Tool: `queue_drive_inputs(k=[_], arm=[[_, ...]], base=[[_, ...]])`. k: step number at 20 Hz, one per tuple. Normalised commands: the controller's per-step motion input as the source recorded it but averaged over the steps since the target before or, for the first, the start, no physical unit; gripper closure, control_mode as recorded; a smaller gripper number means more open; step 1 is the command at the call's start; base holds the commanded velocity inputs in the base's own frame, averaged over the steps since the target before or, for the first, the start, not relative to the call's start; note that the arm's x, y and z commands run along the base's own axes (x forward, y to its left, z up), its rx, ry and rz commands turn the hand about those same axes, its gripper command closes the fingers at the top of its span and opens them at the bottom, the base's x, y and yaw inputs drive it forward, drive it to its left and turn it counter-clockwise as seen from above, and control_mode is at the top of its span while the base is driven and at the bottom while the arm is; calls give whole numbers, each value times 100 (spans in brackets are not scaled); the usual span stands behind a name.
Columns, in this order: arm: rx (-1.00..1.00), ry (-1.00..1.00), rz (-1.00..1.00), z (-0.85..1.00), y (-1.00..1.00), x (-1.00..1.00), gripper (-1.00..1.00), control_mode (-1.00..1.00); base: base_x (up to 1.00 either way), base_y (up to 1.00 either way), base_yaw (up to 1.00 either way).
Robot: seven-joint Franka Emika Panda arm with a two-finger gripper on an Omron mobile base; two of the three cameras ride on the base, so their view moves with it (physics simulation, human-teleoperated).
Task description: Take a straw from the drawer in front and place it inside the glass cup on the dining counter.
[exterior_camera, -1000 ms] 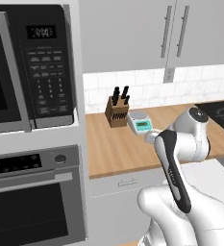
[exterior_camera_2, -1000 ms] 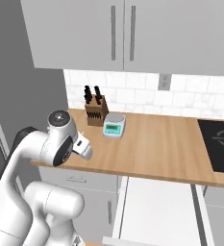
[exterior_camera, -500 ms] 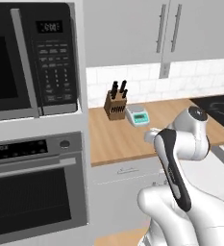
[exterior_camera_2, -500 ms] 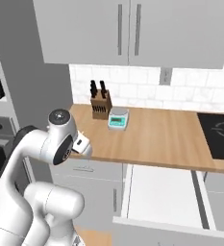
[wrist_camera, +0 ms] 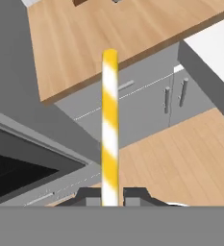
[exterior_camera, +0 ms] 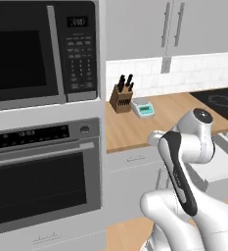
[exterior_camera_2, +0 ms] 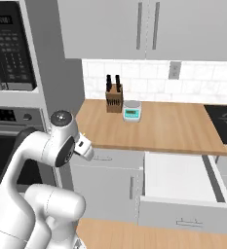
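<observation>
The wooden surface (exterior_camera_2: 168, 127) ran along under a white-tile backsplash (exterior_camera_2: 149, 83). At its back, close to the tiles, a knife block (exterior_camera_2: 114, 97) with dark handles stood upright. Just beside it sat a small kitchen scale (exterior_camera_2: 132, 111) with a teal front, near the block but seemingly not touching it. A black cooktop (exterior_camera_2: 224, 124) lay set into the surface, well apart from both.

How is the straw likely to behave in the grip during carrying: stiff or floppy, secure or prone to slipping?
The straw stands dead straight above the gripper, so it is probably stiff enough not to droop. It is thin and round, held only at its bottom end, so it may pivot or slip if bumped. It looks very light, so a gentle grip should suffice.
</observation>
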Motion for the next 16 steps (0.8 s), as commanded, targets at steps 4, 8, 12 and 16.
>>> queue_drive_inputs(k=[4,8,12,16], arm=[[0,0,0,0,0,0,100,100],[0,0,0,0,0,0,100,100],[0,0,0,0,0,0,100,100],[0,0,0,0,0,0,100,100]], base=[[-40,54,-23],[-45,27,-46],[-32,29,-59],[-12,16,-69]])
